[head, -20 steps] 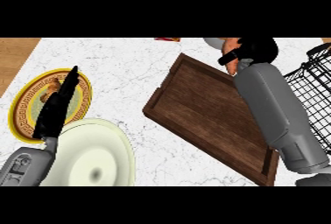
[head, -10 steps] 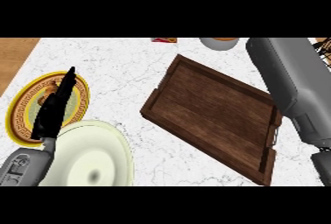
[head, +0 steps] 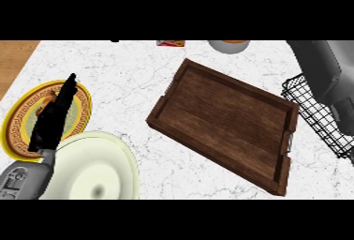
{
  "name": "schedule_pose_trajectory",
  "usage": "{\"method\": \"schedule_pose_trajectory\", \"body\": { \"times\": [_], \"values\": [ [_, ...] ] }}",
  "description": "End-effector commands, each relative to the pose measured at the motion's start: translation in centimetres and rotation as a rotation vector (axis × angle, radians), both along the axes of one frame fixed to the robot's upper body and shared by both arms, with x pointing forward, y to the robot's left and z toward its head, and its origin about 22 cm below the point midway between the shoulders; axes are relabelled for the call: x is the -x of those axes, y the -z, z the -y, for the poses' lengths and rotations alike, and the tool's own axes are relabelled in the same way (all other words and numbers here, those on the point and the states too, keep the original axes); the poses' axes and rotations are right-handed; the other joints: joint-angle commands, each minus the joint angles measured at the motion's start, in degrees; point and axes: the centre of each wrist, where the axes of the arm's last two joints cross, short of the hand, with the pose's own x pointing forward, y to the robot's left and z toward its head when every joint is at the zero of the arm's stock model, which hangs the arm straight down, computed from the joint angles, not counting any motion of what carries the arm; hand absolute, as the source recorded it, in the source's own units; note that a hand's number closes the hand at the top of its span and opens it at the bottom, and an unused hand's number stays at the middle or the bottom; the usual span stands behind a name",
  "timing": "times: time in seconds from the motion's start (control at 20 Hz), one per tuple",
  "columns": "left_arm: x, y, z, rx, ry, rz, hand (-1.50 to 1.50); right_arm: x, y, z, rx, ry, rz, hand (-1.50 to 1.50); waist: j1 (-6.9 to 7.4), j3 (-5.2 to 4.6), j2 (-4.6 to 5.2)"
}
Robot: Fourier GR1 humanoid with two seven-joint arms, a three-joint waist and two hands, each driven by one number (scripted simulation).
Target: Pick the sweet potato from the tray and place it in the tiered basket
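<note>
The wooden tray (head: pixel 221 117) shows only bare boards. The left hand (head: pixel 52 119) rests straight-fingered over the patterned plate (head: pixel 19 123), beside the cream plate (head: pixel 97 168). The right forearm (head: pixel 321 65) overlaps the wire basket (head: pixel 314 115); the right hand is out of view.

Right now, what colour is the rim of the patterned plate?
Yellow, around an orange-brown patterned centre; the plate shows in the head view.

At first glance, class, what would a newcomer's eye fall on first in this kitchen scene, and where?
The dark wooden tray lies slantwise mid-counter, the biggest thing in view. At the left, the black left hand rests with straight fingers over a gold-rimmed plate, beside a pale plate. At the right edge a black wire basket shows partly behind the grey right forearm.
</note>
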Motion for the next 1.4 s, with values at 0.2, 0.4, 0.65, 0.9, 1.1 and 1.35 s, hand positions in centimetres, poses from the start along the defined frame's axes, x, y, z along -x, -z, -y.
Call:
{"method": "schedule_pose_trajectory", "body": {
  "times": [0.2,0.4,0.65,0.9,1.1,1.35],
  "values": [
    [0.2,0.1,-0.7,-0.005,-0.019,-0.009,0.00,-0.5,0.8,4.5,-0.031,0.153,-0.096,1.50,-1.02,0.05,-0.08],
    [-0.4,-0.6,-1.8,-0.015,-0.025,0.006,0.00,-0.4,1.4,7.5,0.061,0.265,-0.205,1.50,-1.20,0.01,0.09],
    [1.8,1.1,-1.3,-0.005,-0.039,-0.016,0.00,-0.3,1.6,9.3,0.148,0.394,-0.336,1.50,-1.46,0.00,-0.74],
    [1.1,1.6,-0.4,-0.007,-0.059,-0.025,0.00,0.4,3.1,12.1,0.132,0.340,-0.380,1.50,-3.00,0.06,-0.97],
    [0.5,-0.1,-0.9,-0.018,-0.064,0.002,0.00,0.8,3.7,13.4,0.082,0.287,-0.389,1.50,-2.69,0.08,-0.84],
    [0.6,-0.3,-2.8,-0.006,-0.065,-0.014,0.00,1.5,5.7,14.4,-0.030,0.196,-0.367,1.50,-3.73,0.06,-1.22]
  ]
}}
